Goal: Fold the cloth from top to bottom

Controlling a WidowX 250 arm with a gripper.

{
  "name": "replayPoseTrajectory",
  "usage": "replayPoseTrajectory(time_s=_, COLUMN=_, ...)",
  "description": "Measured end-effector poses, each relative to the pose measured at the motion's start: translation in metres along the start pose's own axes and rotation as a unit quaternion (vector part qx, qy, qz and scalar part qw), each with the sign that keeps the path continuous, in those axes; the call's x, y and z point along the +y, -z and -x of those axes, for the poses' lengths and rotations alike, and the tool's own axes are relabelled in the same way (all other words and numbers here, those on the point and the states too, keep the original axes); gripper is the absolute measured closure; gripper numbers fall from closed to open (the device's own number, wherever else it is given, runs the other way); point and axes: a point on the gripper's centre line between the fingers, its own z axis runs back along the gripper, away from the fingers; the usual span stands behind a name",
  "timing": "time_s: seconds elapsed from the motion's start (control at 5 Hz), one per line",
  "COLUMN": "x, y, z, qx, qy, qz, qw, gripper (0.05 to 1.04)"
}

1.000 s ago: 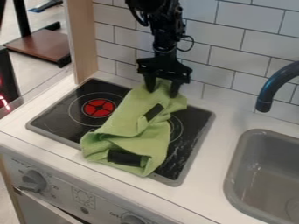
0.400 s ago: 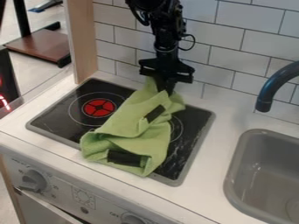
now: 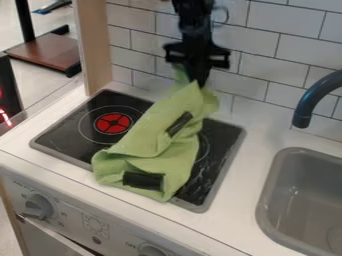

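Nearest me, the sink [image 3: 265, 200] is cut off at the right. The green cloth [image 3: 150, 132] lies across the hob [image 3: 70, 135], hiding part of its surface. At the blurred, raised far end, my tool [image 3: 199, 81] is clamped on the cloth; the arm [image 3: 195, 27] runs out the top.

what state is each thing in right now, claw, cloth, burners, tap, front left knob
claw: closed on the cloth's far end
cloth: rumpled, far end raised, near end lying on the stovetop, not folded over yet
red burner: uncovered
other burner ring: partly under the cloth
tap: no water visible
front left knob: setting too small to tell
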Motion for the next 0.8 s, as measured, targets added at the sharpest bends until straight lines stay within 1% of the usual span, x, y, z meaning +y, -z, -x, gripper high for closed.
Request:
replayPoseTrajectory(time_s=0.2, x=-0.003, y=-0.035, z=-0.001, qx=-0.027, qy=0.002, qz=0.026, qw=0.9993, gripper=1.034)
replayPoseTrajectory(time_s=0.4, x=-0.003, y=-0.05, z=0.018, qx=-0.032, qy=0.021, qz=0.036, qw=0.9986, gripper=1.034)
replayPoseTrajectory(time_s=0.6, x=0.002, y=-0.053, z=0.048, qx=-0.031, qy=0.061, qz=0.058, qw=0.996, gripper=1.034)
replayPoseTrajectory(time_s=0.8, x=0.009, y=-0.051, z=0.079, qx=-0.033, qy=0.1, qz=0.069, qw=0.9921, gripper=1.034)
